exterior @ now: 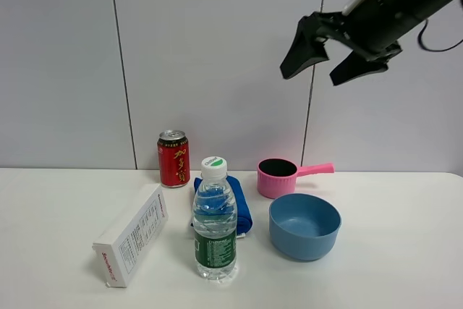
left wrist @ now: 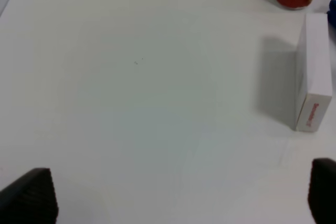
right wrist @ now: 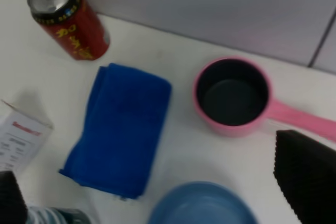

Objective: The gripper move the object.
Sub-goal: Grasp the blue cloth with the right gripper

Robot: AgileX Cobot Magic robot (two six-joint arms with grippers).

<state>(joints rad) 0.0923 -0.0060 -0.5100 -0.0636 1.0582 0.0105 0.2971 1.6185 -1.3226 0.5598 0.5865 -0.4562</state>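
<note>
Likely target: soft, light folded blue cloth point(right wrist: 118, 129) lying flat behind the clear plastic water bottle point(exterior: 215, 226), beside the pink saucepan point(right wrist: 231, 98); pinch across a thick fold from above, right gripper point(exterior: 315, 70) high, jaws apart, left gripper point(left wrist: 176, 195) likewise

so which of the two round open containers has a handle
The pink pot, behind the blue bowl: a straight pink handle sticks out from its side, while the bowl has none.

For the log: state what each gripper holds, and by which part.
Nothing is held. The right gripper hangs open high above the table; the left gripper is open and empty too.
</note>
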